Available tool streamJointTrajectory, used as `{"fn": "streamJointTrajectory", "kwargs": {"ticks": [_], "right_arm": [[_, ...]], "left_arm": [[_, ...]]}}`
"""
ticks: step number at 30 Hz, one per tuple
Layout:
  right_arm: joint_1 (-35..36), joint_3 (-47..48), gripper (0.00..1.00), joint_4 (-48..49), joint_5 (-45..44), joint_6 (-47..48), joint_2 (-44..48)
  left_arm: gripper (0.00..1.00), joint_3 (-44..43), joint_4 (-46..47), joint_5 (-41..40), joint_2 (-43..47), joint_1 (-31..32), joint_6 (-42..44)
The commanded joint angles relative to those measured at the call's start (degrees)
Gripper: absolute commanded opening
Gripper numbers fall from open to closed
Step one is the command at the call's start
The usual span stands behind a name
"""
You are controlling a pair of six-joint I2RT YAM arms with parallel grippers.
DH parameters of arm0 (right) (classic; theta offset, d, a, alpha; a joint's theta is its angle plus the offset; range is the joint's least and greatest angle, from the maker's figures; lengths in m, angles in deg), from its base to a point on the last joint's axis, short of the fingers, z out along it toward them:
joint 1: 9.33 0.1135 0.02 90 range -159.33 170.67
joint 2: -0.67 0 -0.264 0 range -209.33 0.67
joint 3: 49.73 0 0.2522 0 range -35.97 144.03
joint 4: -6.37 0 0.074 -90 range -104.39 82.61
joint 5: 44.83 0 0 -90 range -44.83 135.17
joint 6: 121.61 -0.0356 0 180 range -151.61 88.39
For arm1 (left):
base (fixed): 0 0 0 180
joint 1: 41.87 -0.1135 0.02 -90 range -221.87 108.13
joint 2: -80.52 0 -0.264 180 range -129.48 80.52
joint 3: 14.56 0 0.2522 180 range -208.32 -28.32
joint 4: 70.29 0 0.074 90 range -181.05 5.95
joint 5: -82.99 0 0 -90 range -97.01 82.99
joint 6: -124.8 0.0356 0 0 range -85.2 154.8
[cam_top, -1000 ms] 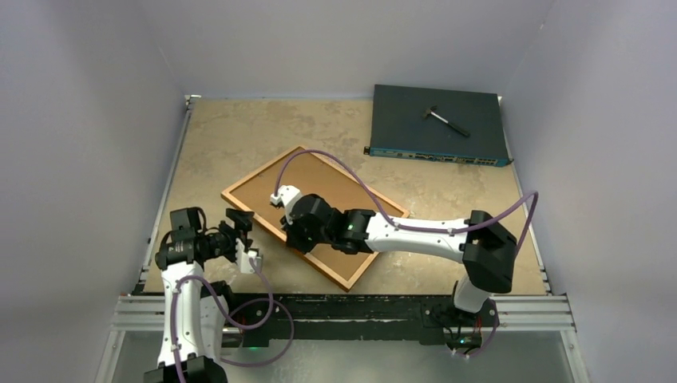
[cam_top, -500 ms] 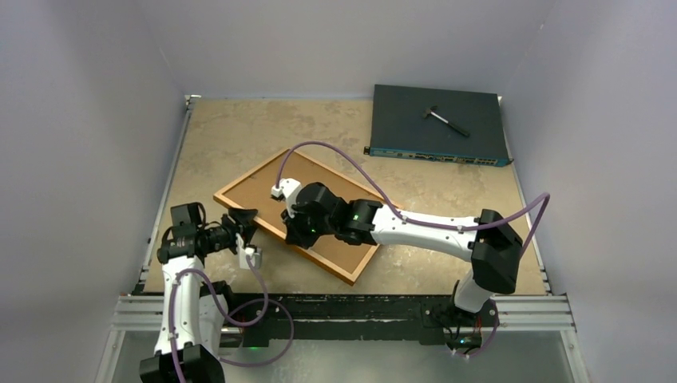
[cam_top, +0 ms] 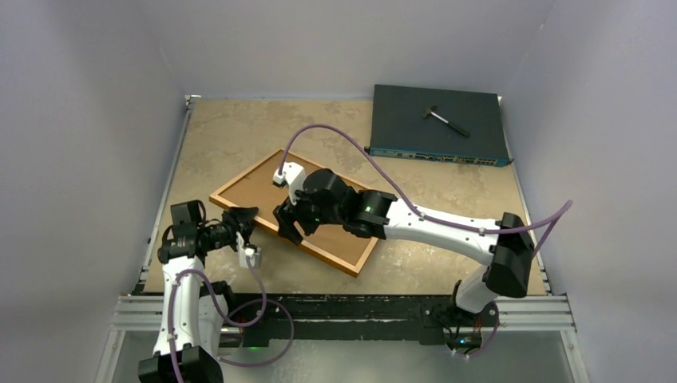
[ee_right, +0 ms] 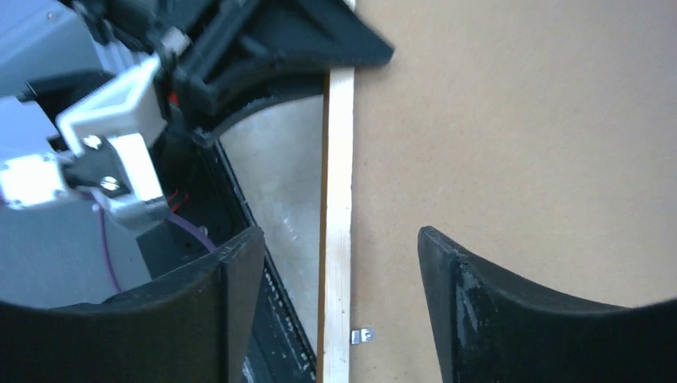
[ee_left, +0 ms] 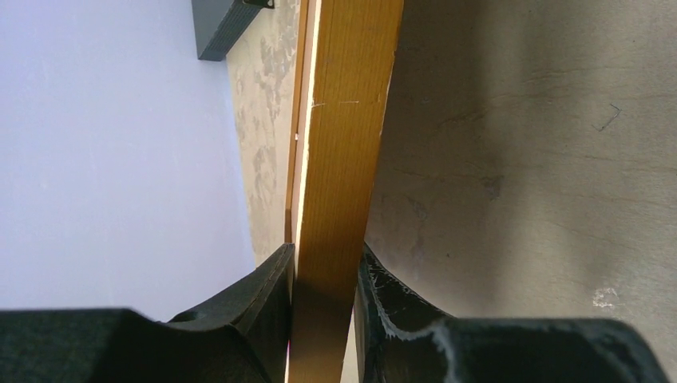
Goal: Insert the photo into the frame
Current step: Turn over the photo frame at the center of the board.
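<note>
The orange-brown frame [cam_top: 246,173] is held tilted, its near edge off the table, with its back up, and a plain brown backing board [cam_top: 259,187] fills it. My left gripper [cam_top: 246,219] is shut on the frame's near-left edge; in the left wrist view both fingers press on the wooden rail [ee_left: 343,144]. Just to the right, my right gripper [cam_top: 287,223] hovers open over the same edge. In the right wrist view the pale rail [ee_right: 338,199] runs between its spread fingers without touching them. The photo is out of view.
A dark flat electronics box [cam_top: 437,125] sits at the back right with a small hammer-like tool [cam_top: 445,120] on it. A small metal clip [ee_right: 363,336] sticks out from the rail over the backing board [ee_right: 519,120]. Walls close in on three sides.
My right gripper has opened. My left gripper has shut on the frame's edge. The frame has shifted slightly to the left.
</note>
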Motion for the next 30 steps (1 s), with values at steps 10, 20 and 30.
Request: {"fn": "streamJointTrajectory", "kwargs": {"ticks": [10,20,30], "right_arm": [[7.6,-3.4,0.99,-3.2,-16.2,25.6,10.1],[9.4,-5.0,0.96,-1.0,-23.2,32.8,8.9],[9.5,-6.1,0.85,3.4,-28.3,38.0,5.3]], "left_arm": [[0.0,-11.8,-3.4,3.2,-1.8,0.0,17.5],[0.0,-14.5,-7.4,3.2,-2.5,0.0,17.9],[0.0,-14.6,-6.0,3.4,-2.1,0.0,15.9]]}}
